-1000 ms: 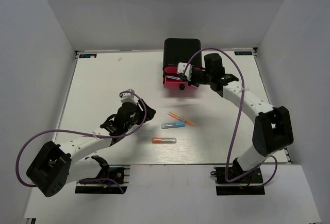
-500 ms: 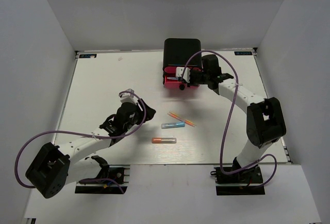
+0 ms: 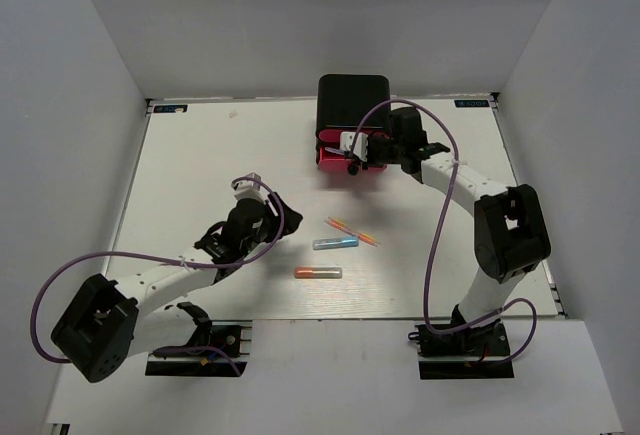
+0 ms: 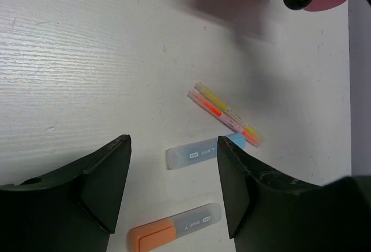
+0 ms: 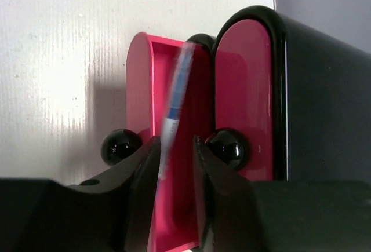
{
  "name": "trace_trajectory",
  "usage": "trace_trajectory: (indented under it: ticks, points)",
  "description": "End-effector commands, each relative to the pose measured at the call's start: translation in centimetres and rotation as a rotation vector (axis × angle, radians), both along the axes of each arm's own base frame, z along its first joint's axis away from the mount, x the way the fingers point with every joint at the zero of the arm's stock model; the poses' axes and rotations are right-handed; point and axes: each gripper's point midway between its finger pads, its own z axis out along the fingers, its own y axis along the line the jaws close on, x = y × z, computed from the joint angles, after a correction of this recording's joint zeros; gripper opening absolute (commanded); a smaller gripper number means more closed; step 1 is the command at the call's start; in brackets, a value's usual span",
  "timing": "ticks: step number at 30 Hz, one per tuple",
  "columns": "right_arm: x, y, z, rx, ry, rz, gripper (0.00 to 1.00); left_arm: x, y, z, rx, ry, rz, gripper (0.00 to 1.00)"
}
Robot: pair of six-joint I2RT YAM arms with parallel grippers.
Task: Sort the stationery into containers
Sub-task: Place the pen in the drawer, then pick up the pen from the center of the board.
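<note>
A black box [image 3: 353, 95] holds the pink drawers, and one drawer [image 3: 345, 165] is pulled out. My right gripper [image 5: 176, 140] hangs over this open drawer [image 5: 139, 78] with its jaws slightly apart. A blurred pale-blue stick [image 5: 174, 107] lies along the left finger, clear of the right one, pointing into the drawer. On the table lie a blue tube [image 3: 335, 243], an orange tube [image 3: 318, 273] and thin pink and yellow sticks [image 3: 352, 230]. My left gripper [image 4: 173, 141] is open above the blue tube [image 4: 194, 154] and the orange tube [image 4: 174, 233], touching neither.
A shut pink drawer front [image 5: 243, 78] with a black knob [image 5: 227, 148] sits beside the open drawer, whose own knob [image 5: 120, 146] shows at the left. Grey walls enclose the white table [image 3: 200, 155]. The pink and yellow sticks [image 4: 226, 113] lie just beyond the blue tube.
My right gripper moved in closer to the box above the open drawer, and its jaws parted from the pale-blue stick, which now blurs downward. The left arm has stayed put.
</note>
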Motion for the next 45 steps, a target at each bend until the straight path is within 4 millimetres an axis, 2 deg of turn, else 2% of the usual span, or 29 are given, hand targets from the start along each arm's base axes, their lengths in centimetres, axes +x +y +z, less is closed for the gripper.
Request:
trace_trajectory:
  ticks: [1, 2, 7, 9, 10, 11, 12, 13, 14, 15, 16, 18, 19, 20, 21, 22, 24, 25, 26, 27, 28, 30, 31, 35, 37, 38, 39, 40, 45]
  points:
    - [1.2, 0.1, 1.9, 0.025, -0.059, -0.011, 0.37, 0.7, -0.5, 1.5, -0.023, -0.031, -0.008, 0.71]
    - [1.4, 0.2, 2.2, 0.041, -0.071, -0.017, 0.41, 0.7, -0.5, 1.5, -0.023, -0.031, -0.008, 0.71]
    - [1.0, 0.1, 3.4, 0.074, -0.067, -0.028, 0.42, 0.9, -1.1, 1.6, -0.024, -0.029, -0.032, 0.71]
    - [0.4, 0.1, 4.0, 0.092, -0.065, -0.017, 0.35, 1.1, -1.3, 1.8, -0.018, -0.035, -0.036, 0.71]
    - [0.0, 0.1, 4.8, 0.115, -0.055, -0.024, 0.25, 1.1, -1.6, 1.8, -0.014, -0.033, -0.051, 0.69]
    - [-0.4, -0.1, 4.8, 0.124, -0.041, -0.021, 0.19, 1.0, -1.7, 1.8, -0.018, -0.030, -0.062, 0.63]
    - [-1.5, -0.1, 6.1, 0.154, -0.032, -0.013, 0.13, 1.2, -2.2, 1.7, -0.017, -0.032, -0.081, 0.58]
    - [-2.2, -0.1, 5.7, 0.158, 0.002, 0.003, 0.08, 1.3, -2.3, 1.6, -0.016, -0.031, -0.081, 0.51]
    - [-2.9, -0.4, 6.1, 0.165, -0.002, 0.012, 0.00, 1.4, -2.6, 1.7, -0.024, -0.032, -0.093, 0.39]
    - [-4.3, -0.4, 5.0, 0.147, 0.065, 0.031, 0.00, 1.6, -3.2, 2.2, -0.039, -0.040, -0.108, 0.34]
    - [-5.4, -0.6, 5.4, 0.151, 0.083, 0.046, 0.00, 1.9, -3.6, 1.8, -0.027, -0.030, -0.122, 0.30]
    - [-7.2, -1.0, 3.5, 0.133, 0.161, 0.052, 0.00, 2.2, -4.7, 1.8, -0.029, -0.026, -0.161, 0.23]
    - [-8.0, -1.4, 3.0, 0.122, 0.193, 0.043, 0.00, 2.8, -5.4, 2.6, -0.042, -0.034, -0.174, 0.21]
    - [-8.6, -1.6, 2.2, 0.111, 0.228, 0.040, 0.00, 3.1, -5.9, 1.5, -0.021, -0.010, -0.192, 0.20]
    - [-9.1, -1.7, 1.5, 0.101, 0.259, 0.037, 0.00, 3.1, -6.4, 1.1, -0.013, 0.004, -0.222, 0.20]
    - [-10.6, -2.2, -0.3, 0.064, 0.366, 0.031, 0.00, 3.8, -7.3, 2.0, -0.027, -0.008, -0.233, 0.20]
    - [-11.6, -2.6, -1.4, 0.041, 0.437, 0.027, 0.00, 3.8, -7.9, 0.0, 0.008, 0.057, -0.265, 0.22]
    - [-13.1, -2.8, -2.7, 0.007, 0.526, 0.030, 0.00, 4.2, -8.4, 0.4, 0.009, 0.053, -0.280, 0.26]
    - [-13.5, -3.0, -3.5, -0.003, 0.569, 0.016, 0.00, 4.2, -8.7, 0.0, 0.012, 0.067, -0.289, 0.28]
    - [-14.0, -2.9, -3.7, -0.010, 0.583, 0.020, 0.03, 4.3, -9.0, -0.1, 0.008, 0.073, -0.300, 0.32]
    - [-14.9, -3.4, -4.9, -0.022, 0.621, 0.008, 0.15, 3.8, -9.1, -0.7, 0.019, 0.092, -0.309, 0.37]
    - [-15.7, -3.4, -5.5, -0.018, 0.635, -0.013, 0.24, 3.8, -9.1, -0.7, 0.019, 0.092, -0.309, 0.44]
    - [-16.2, -3.6, -6.1, -0.028, 0.653, -0.021, 0.28, 3.7, -9.0, -0.5, 0.014, 0.084, -0.309, 0.52]
    - [-18.2, -3.1, -7.6, -0.048, 0.716, -0.029, 0.33, 3.2, -8.6, -0.9, 0.029, 0.088, -0.315, 0.56]
    - [-18.8, -2.3, -8.2, -0.063, 0.722, -0.034, 0.33, 2.8, -8.3, -1.1, 0.034, 0.098, -0.315, 0.58]
    - [-19.2, -2.8, -9.3, -0.085, 0.748, -0.070, 0.34, 2.7, -7.9, -1.1, 0.038, 0.093, -0.306, 0.58]
    - [-18.6, -2.5, -9.5, -0.085, 0.722, -0.088, 0.34, 2.3, -7.7, -1.7, 0.046, 0.107, -0.305, 0.58]
    - [-19.0, -2.3, -9.9, -0.090, 0.737, -0.097, 0.34, 2.5, -7.6, -0.8, 0.038, 0.083, -0.298, 0.58]
    - [-17.2, -1.8, -11.0, -0.104, 0.701, -0.200, 0.36, 1.9, -6.9, -0.8, 0.041, 0.079, -0.290, 0.58]
